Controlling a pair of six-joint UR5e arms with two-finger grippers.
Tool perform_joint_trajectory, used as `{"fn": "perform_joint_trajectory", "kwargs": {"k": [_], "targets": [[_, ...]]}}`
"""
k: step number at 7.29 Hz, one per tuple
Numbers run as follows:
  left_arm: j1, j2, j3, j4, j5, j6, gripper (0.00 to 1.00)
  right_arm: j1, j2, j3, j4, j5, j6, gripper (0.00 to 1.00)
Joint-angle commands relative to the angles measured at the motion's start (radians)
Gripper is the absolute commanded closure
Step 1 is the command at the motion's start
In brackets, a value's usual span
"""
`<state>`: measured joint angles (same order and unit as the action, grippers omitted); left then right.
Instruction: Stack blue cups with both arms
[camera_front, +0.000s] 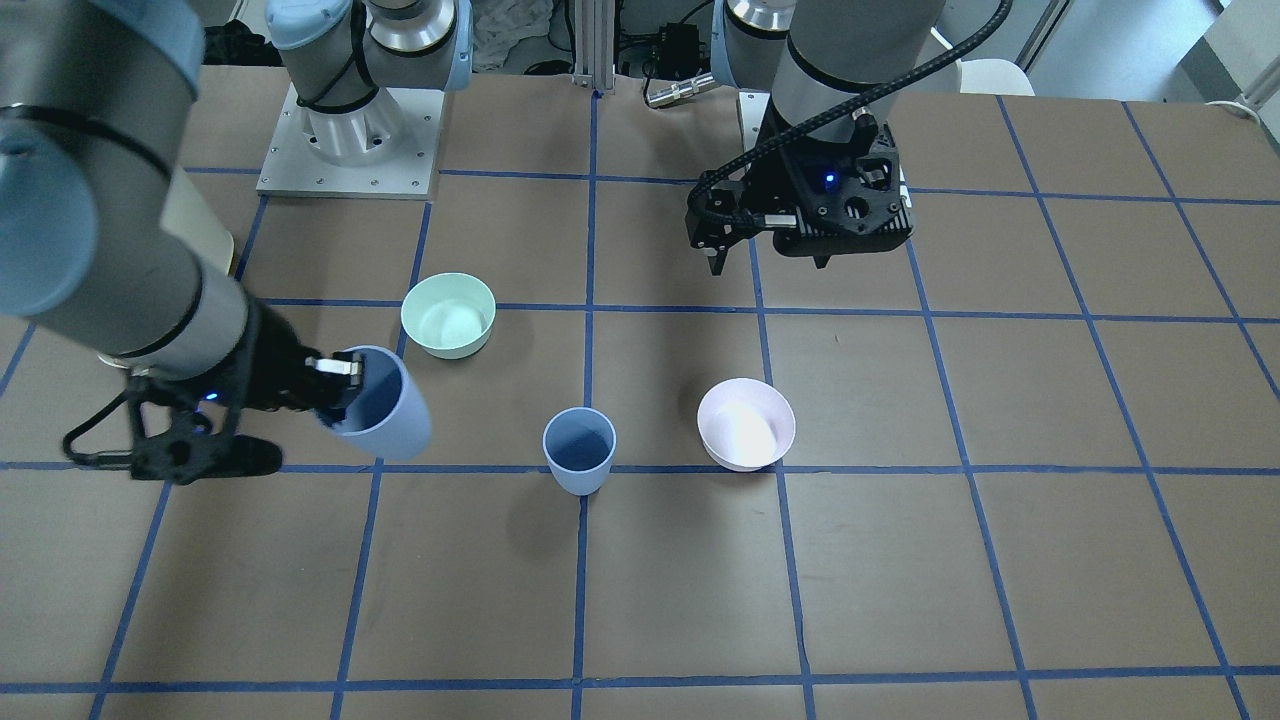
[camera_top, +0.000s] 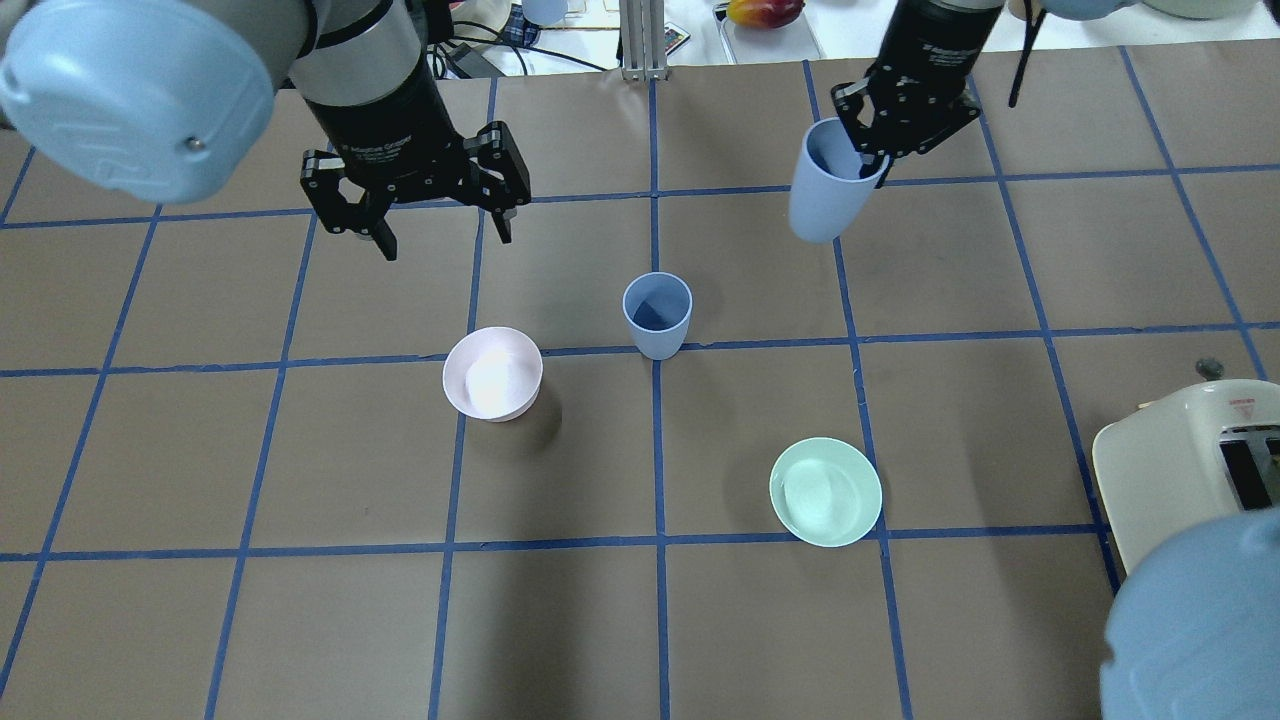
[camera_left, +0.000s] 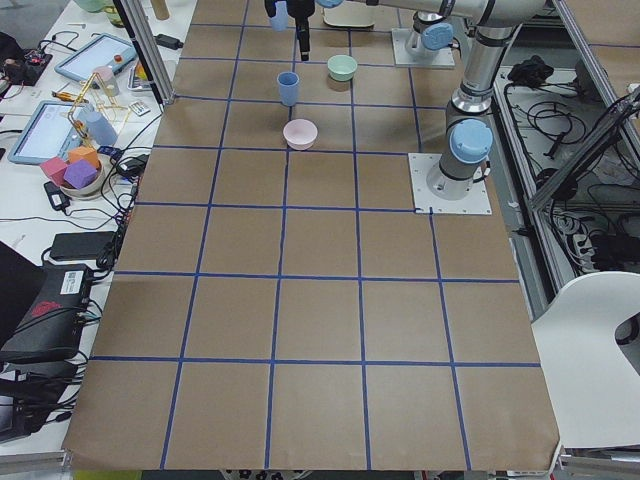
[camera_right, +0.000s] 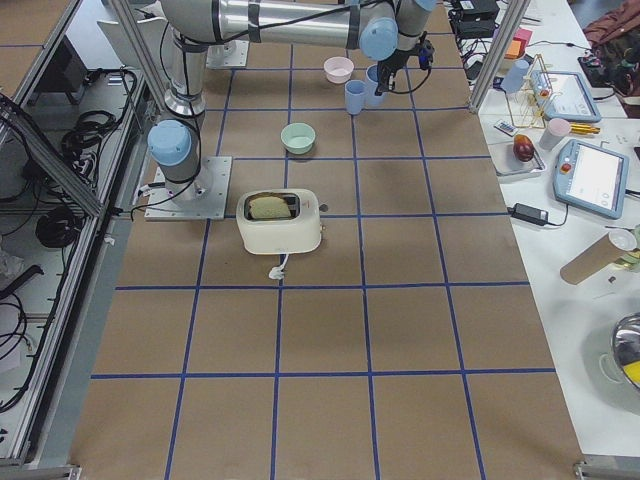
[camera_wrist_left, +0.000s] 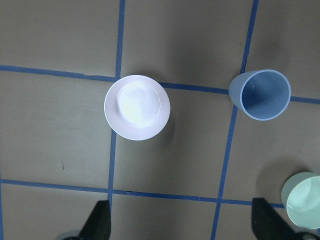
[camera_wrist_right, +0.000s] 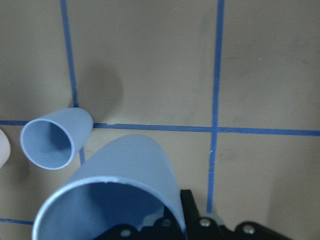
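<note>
One blue cup stands upright on a tape line at mid-table; it also shows in the front view and in the left wrist view. My right gripper is shut on the rim of the other blue cup. It holds that cup tilted in the air, above and to the right of the standing cup, as the top view and the right wrist view show. My left gripper is open and empty, raised above the table left of the standing cup, over the pale pink bowl.
The pink bowl sits left of the standing cup. A mint-green bowl sits nearer the robot on the right. A cream toaster stands at the right edge. Clutter lies beyond the table's far edge.
</note>
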<state>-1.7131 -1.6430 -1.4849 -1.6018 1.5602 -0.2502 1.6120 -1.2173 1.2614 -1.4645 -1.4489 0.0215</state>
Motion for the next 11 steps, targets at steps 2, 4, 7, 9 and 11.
{"fn": "perform_joint_trajectory", "kwargs": {"k": [2, 4, 7, 9, 11], "targets": [[0.092, 0.043, -0.026, 0.023, 0.008, 0.14, 0.0, 0.213, -0.007, 0.013, -0.082, -0.008, 0.251, 1.0], [0.095, 0.045, -0.028, 0.025, 0.006, 0.137, 0.0, 0.253, -0.01, 0.096, -0.188, -0.034, 0.299, 1.0], [0.093, 0.049, -0.026, 0.025, -0.003, 0.137, 0.0, 0.281, -0.01, 0.199, -0.339, -0.039, 0.365, 1.0], [0.095, 0.049, -0.028, 0.023, 0.003, 0.126, 0.0, 0.281, -0.005, 0.201, -0.344, -0.041, 0.365, 1.0], [0.095, 0.051, -0.026, 0.023, -0.002, 0.126, 0.0, 0.281, 0.002, 0.217, -0.349, -0.042, 0.365, 1.0]]}}
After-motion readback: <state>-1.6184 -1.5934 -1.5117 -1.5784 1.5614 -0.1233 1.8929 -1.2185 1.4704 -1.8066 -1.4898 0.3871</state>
